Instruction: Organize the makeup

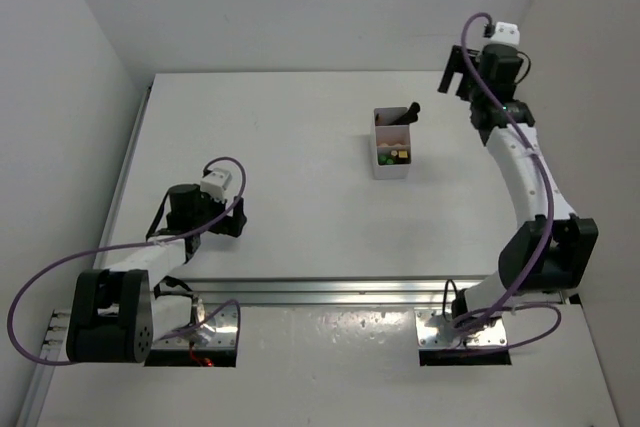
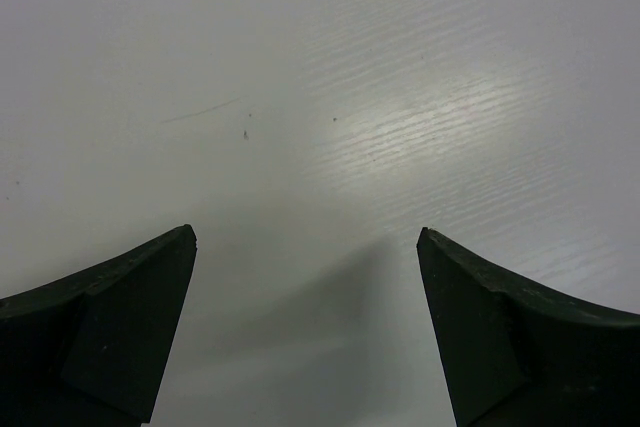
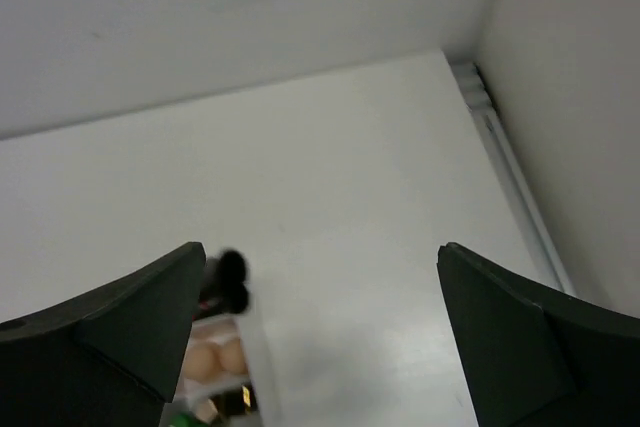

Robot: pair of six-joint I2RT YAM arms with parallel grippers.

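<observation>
White walled table [image 1: 280,137]: makeup [image 1: 396,155] sorted inside white box [image 1: 391,173] mid-table, seemingly its intended store; left gripper [image 2: 305,237] and right gripper [image 3: 320,247] jaws released, holding nothing, both standing clear of it.

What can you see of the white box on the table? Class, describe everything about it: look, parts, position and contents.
The white box is a small, open-topped rectangular organizer, apparently plastic, standing upright on the table, right of centre, its long side running away from the arms. Dividers split it into compartments in a row. A black brush pokes out of the far one, leaning right; beige sponges sit in the middle; small green and gold items lie in the nearest.
</observation>
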